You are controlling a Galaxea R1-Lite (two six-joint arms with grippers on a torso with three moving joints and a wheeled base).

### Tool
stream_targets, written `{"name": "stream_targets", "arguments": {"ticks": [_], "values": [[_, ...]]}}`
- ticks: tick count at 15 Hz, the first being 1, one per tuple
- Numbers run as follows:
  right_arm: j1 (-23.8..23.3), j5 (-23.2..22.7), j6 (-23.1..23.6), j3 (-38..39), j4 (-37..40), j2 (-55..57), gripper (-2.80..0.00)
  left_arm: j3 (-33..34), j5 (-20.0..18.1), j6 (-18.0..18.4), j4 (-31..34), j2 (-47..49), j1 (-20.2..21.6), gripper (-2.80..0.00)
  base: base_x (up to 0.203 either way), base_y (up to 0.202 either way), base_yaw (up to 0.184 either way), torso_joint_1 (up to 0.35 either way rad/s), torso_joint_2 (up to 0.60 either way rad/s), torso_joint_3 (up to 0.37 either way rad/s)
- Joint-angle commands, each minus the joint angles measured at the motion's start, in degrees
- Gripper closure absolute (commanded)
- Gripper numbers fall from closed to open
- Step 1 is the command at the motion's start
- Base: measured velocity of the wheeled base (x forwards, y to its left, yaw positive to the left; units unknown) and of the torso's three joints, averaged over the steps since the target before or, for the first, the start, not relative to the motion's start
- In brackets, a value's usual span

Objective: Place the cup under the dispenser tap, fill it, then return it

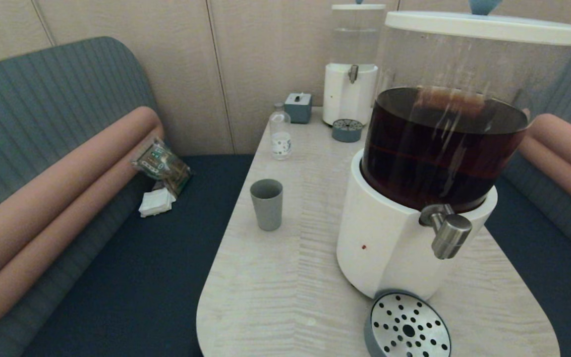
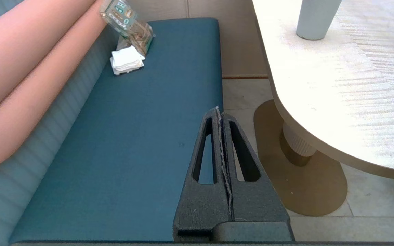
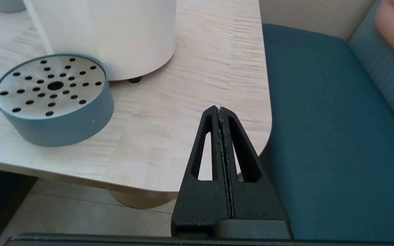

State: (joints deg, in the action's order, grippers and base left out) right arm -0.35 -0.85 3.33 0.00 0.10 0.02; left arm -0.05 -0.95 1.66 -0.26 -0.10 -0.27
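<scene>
The grey-green cup [image 1: 266,204] stands upright and empty on the table [image 1: 275,297], left of the big dispenser [image 1: 389,243]; its base also shows in the left wrist view [image 2: 315,20]. The brushed-steel dispenser tap [image 1: 448,233] juts from the white base, above the round perforated drip tray [image 1: 408,327] [image 3: 51,97]. Neither arm shows in the head view. My left gripper [image 2: 219,111] hangs shut and empty off the table's left edge, over the bench seat. My right gripper [image 3: 218,110] is shut and empty at the table's near right corner.
A small clear bottle [image 1: 280,133], a grey box [image 1: 298,107] and a smaller clear-liquid dispenser [image 1: 351,74] with its own drip tray [image 1: 347,130] stand at the table's far end. A snack packet [image 1: 160,163] and napkins [image 1: 156,202] lie on the left bench.
</scene>
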Motion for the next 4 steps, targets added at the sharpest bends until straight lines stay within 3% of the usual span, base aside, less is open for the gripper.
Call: {"name": "stream_targets", "arguments": {"ticks": [1, 4], "values": [[0.0, 0.2, -0.4, 0.5, 0.0, -0.1, 0.0, 0.0, 0.0, 0.0, 0.0, 0.1, 0.0, 0.0, 0.0, 0.0, 0.0, 0.0, 0.0, 0.0], [0.0, 0.2, -0.5, 0.5, 0.1, -0.2, 0.0, 0.0, 0.0, 0.0, 0.0, 0.1, 0.0, 0.0, 0.0, 0.0, 0.0, 0.0, 0.0, 0.0]]}}
